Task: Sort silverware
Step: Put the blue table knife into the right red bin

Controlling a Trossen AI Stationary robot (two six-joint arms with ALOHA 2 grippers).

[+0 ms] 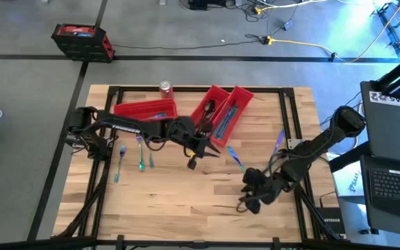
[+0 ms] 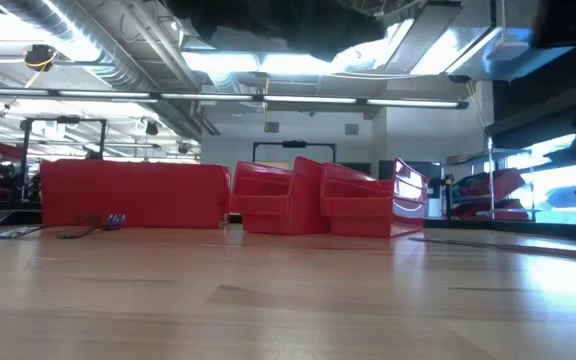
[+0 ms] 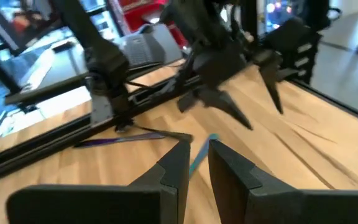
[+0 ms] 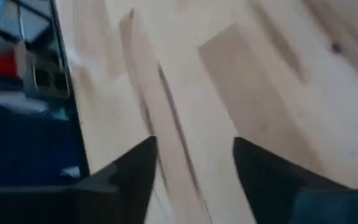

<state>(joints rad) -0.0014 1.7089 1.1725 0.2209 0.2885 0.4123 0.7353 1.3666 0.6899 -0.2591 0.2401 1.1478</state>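
Silverware (image 1: pixel 236 159) shows inside bins (image 1: pixel 222 113) only from above.

Your high view looks straight down on the whole table (image 1: pixel 186 201) from well above, floor showing beyond it and to the left and right, while your low view sits at tabletop height and looks level across the boards to the red bins (image 2: pixel 133 195) and the room behind. Your left wrist view faces across the table at close range toward the right arm (the same arm the high view shows near the right edge). Your right wrist view points down at bare wood from very near, with the table edge at one side.
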